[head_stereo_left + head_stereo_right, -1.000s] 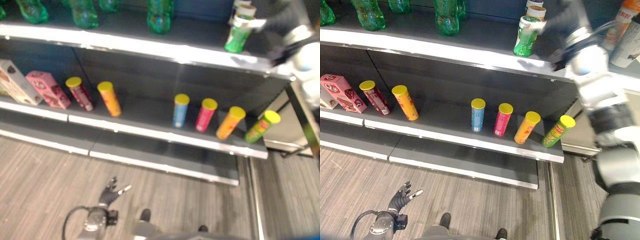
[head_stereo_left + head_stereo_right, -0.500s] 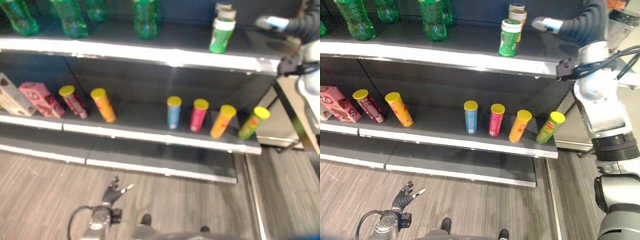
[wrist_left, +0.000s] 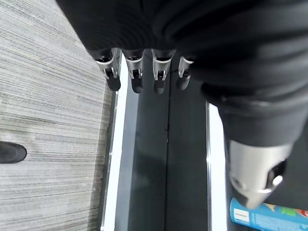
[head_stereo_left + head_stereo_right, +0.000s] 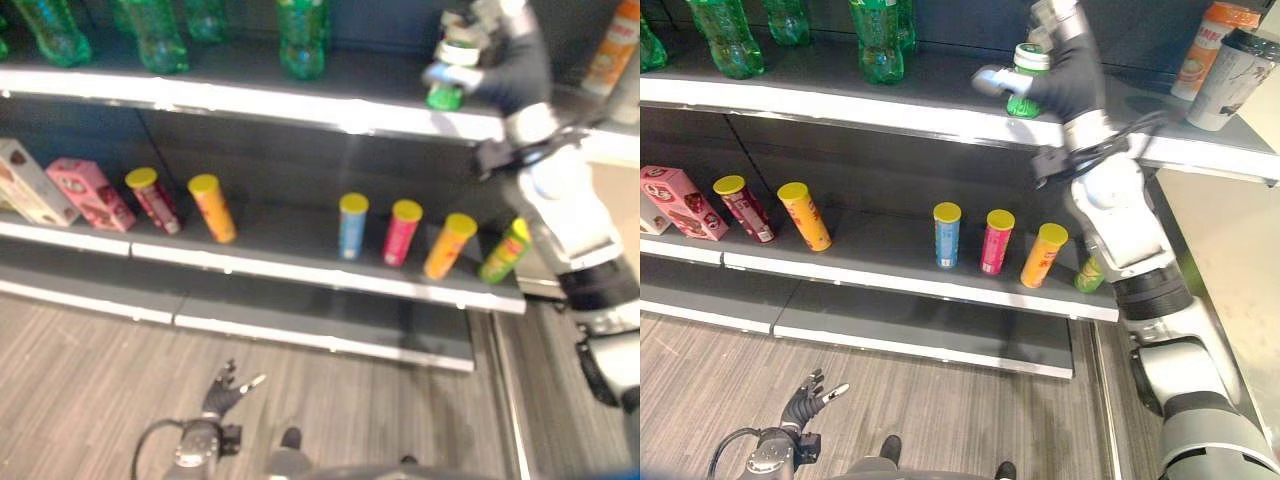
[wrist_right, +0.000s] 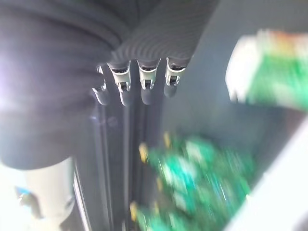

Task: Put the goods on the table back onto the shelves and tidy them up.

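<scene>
Green can (image 4: 1024, 80) just beside right robot hand (image 4: 1065, 75).

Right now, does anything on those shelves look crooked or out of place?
On the middle shelf, the orange can and the green can at the right end only seem to lean; they stand straight like the blue can.

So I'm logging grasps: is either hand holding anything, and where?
Nothing held: right hand open beside the green can, left hand open, low.

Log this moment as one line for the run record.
right hand open, raised at top shelf by green white-lidded canister | left hand open, idle low | tube cans upright on middle shelf
</scene>
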Tool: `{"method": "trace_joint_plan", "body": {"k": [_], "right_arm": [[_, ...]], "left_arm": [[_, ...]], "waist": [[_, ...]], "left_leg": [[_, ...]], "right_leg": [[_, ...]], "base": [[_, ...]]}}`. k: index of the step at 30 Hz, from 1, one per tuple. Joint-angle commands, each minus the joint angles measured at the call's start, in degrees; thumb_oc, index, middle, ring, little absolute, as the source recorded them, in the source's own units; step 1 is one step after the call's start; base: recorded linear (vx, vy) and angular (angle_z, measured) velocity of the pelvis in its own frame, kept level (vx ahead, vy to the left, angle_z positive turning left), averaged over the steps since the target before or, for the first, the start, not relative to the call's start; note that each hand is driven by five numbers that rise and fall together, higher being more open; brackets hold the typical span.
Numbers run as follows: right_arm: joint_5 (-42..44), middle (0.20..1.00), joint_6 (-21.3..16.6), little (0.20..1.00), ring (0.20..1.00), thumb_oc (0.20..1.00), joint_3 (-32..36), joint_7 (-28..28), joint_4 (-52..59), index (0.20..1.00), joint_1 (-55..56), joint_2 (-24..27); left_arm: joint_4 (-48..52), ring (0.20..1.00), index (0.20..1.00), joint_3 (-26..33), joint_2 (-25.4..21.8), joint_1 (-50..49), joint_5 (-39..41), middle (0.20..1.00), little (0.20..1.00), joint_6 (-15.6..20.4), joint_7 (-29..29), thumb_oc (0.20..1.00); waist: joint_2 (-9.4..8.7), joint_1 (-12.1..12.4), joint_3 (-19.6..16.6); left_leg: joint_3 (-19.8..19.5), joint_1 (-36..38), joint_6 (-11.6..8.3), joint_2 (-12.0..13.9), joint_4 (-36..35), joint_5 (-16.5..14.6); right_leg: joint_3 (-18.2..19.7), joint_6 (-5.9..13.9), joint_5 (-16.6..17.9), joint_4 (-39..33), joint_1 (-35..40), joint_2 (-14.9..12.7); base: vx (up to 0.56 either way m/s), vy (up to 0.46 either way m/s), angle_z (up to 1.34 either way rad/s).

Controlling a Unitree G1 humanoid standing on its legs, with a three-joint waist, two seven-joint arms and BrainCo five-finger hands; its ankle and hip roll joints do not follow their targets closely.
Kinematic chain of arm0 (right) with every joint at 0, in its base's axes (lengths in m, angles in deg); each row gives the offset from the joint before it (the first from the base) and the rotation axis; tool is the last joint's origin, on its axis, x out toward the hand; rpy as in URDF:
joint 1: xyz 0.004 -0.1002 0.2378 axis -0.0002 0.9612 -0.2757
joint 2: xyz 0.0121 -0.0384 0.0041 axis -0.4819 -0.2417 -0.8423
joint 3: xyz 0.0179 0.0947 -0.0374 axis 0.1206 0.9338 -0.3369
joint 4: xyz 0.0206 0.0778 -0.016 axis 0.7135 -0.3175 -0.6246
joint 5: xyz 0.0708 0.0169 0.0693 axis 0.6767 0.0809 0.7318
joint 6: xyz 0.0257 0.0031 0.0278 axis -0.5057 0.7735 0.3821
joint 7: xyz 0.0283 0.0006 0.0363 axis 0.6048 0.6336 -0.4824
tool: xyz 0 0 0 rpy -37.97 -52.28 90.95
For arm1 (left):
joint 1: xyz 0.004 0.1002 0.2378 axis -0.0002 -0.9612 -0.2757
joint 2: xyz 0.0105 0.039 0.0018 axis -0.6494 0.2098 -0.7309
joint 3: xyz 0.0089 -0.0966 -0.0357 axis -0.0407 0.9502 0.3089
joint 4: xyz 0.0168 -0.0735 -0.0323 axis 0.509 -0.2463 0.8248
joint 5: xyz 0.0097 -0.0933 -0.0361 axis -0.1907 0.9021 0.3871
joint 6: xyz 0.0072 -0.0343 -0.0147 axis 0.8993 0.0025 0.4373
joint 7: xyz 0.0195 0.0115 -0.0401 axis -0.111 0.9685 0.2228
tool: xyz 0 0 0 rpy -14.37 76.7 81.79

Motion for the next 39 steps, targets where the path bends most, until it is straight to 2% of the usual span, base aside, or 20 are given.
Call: {"method": "trace_joint_plan", "body": {"k": [1, 5, 20, 39], "right_arm": [[1.21, 1.0, -0.29, 1.0, 1.0, 1.0, 0.33, 0.49, -6.25, 1.0, -11.03, -0.07], [1.33, 1.0, 0.23, 1.0, 1.0, 1.0, 0.49, 2.52, -14.47, 1.0, -14.21, -2.83], [-2.31, 1.0, 2.57, 1.0, 1.0, 1.0, -0.52, 6.34, -27.76, 1.0, -21.53, -8.07], [-4.74, 1.0, 4.57, 1.0, 1.0, 1.0, -0.27, 7.45, -28.42, 1.0, -20.24, -8.25]], "left_arm": [[2.65, 1.0, 1.0, -0.05, -3.69, 2.64, 1.25, 1.0, 1.0, 1.9, 0.77, 1.0], [1.99, 1.0, 1.0, -0.73, -4.09, 2.98, 1.75, 1.0, 1.0, 2.04, 1.16, 1.0], [1.37, 1.0, 1.0, -1.97, -5.22, 4.2, 2.05, 1.0, 1.0, 2.09, 2.59, 1.0], [1.0, 1.0, 1.0, -2.4, -4.94, 4.49, 0.76, 1.0, 1.0, 1.47, 3.78, 1.0]], "waist": [[-2.54, 2.56, 0.96], [-2.42, 3.1, 0.81], [-2.24, 3.28, 0.56], [-2.13, 1.51, 0.89]], "left_leg": [[1.75, 1.99, -0.68, 0.0, 0.74, -6.88], [1.16, 1.75, -0.72, -0.11, 0.63, -6.59], [0.27, 1.32, -0.78, -0.26, 0.49, -6.33], [0.95, 1.28, -0.58, -0.34, 0.37, -6.43]], "right_leg": [[-0.7, 3.19, -2.09, 0.52, 2.29, -4.66], [-1.23, 3.2, -1.97, 0.49, 2.61, -4.58], [-1.84, 3.14, -1.91, 0.52, 2.66, -4.54], [-0.71, 3.09, -1.55, 0.51, 1.66, -4.59]], "base": [[0.0, -0.01, 0.07], [0.01, -0.013, 0.1], [0.0, -0.002, 0.03], [0.0, 0.0, 0.0]]}}
